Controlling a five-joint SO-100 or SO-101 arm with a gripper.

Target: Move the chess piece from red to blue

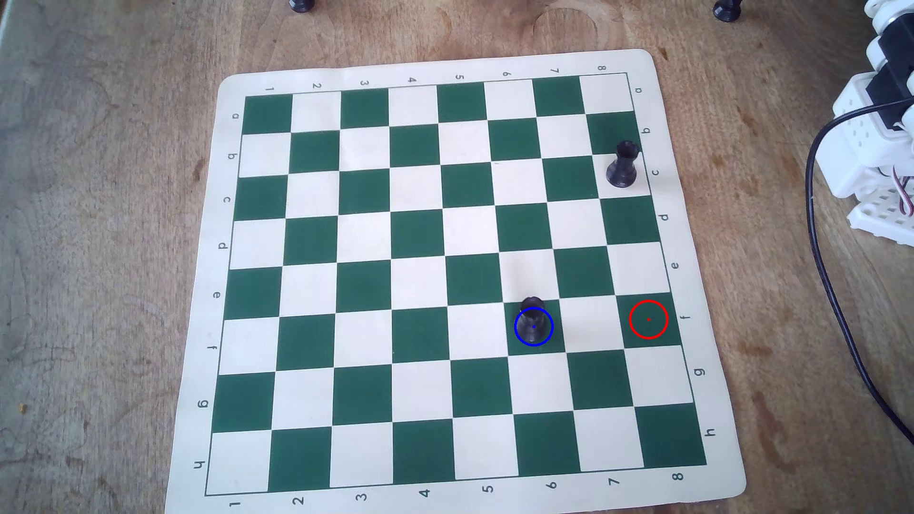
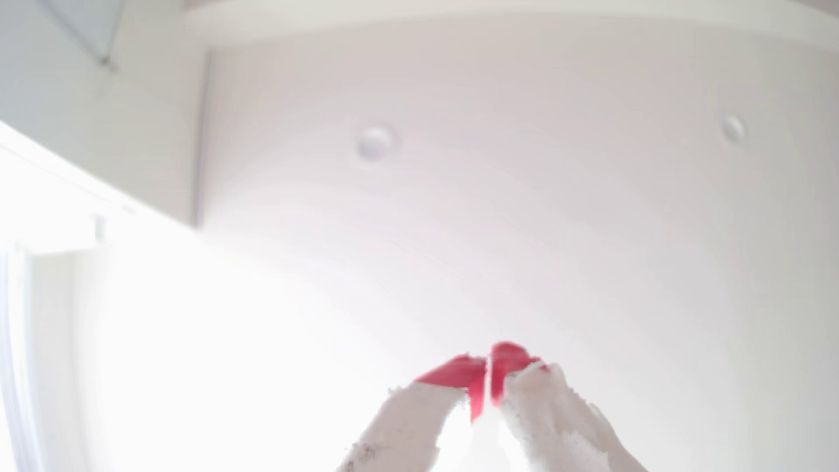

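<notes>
Overhead view: the black chess piece (image 1: 533, 321) stands upright inside the blue circle (image 1: 533, 326); the red circle (image 1: 648, 320) is vacant, so the transfer appears complete. Wrist view: the tool (image 2: 489, 363), red-tipped, points at the ceiling with fingertips together, holding nothing.

Two dark pieces (image 1: 301, 5) (image 1: 727, 10) at the overhead view's far edge are getting cropped; the arm (image 1: 875, 143) is running off right.

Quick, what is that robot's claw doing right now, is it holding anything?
Tool: closed, its red-tipped fingers pressed together with nothing between them, pointing up at the ceiling.
</notes>
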